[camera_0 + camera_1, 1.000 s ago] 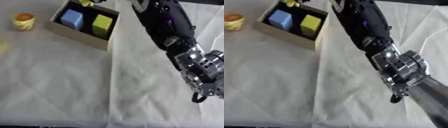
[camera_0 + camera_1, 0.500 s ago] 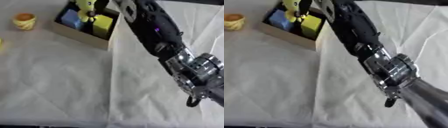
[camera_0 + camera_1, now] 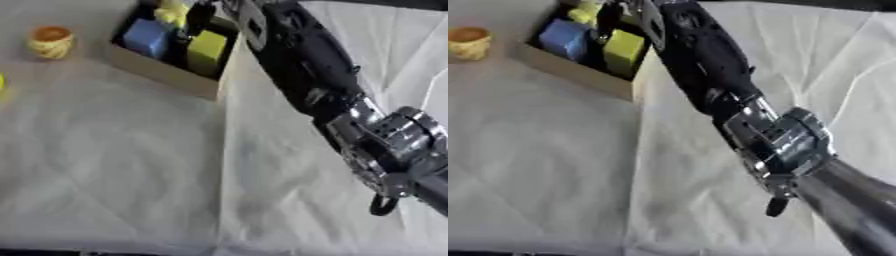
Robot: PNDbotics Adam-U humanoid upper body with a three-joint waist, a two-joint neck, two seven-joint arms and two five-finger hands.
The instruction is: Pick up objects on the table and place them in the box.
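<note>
A shallow cardboard box (image 3: pixel 162 75) is set askew on the white cloth at about eleven o'clock, open side up. Inside it a blue cube (image 3: pixel 145 38) is seen toward nine o'clock and a yellow-green block (image 3: pixel 206 47) toward three o'clock, with a dark gap between them; a paler yellow object (image 3: pixel 173 11) is lodged at the box's twelve o'clock end. Outside the box, well apart at nine o'clock, a small yellow-and-orange cup-shaped object (image 3: pixel 49 42) is stood upright on the cloth.
</note>
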